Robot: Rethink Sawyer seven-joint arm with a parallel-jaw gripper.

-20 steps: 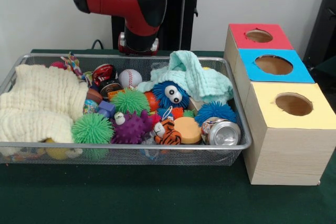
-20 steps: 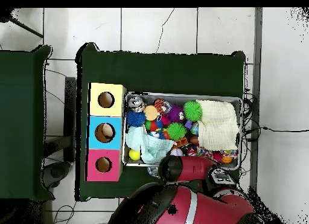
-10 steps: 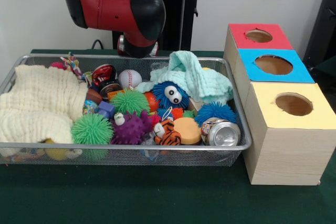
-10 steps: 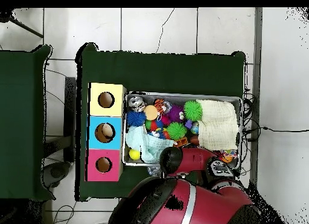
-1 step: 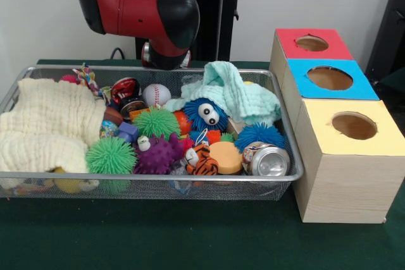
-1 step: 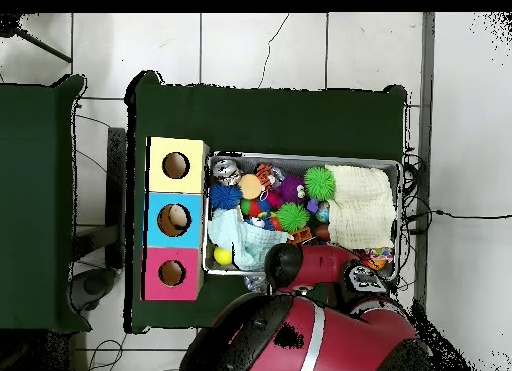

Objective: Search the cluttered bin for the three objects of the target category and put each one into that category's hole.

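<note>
A wire mesh bin (image 5: pixel 158 179) (image 6: pixel 300 156) holds a jumble of toys: green spiky balls (image 5: pixel 111 154), a purple spiky ball (image 5: pixel 158 153), a blue furry ball with eyes (image 5: pixel 205 114), a baseball (image 5: pixel 156 94), a tiger toy (image 5: pixel 201 159), an orange disc (image 5: pixel 226 156) and a drink can (image 5: pixel 267 159). Beside the bin stands a wooden box with a red hole top (image 5: pixel 312 43), a blue one (image 5: pixel 330 78) and a yellow one (image 5: pixel 353 126). The red and black arm (image 5: pixel 149 11) (image 6: pixel 310 267) hangs over the bin's far edge. No gripper shows in either view.
A cream cloth (image 5: pixel 47 124) covers the bin's left end and a mint cloth (image 5: pixel 234 93) lies at its back right. In the overhead view the arm hides the bin's lower edge. Green cloth covers the table (image 5: pixel 190 238).
The arm's elbow has swung a little to the left in the front view and further over the bin in the overhead view. The toys have not moved.
</note>
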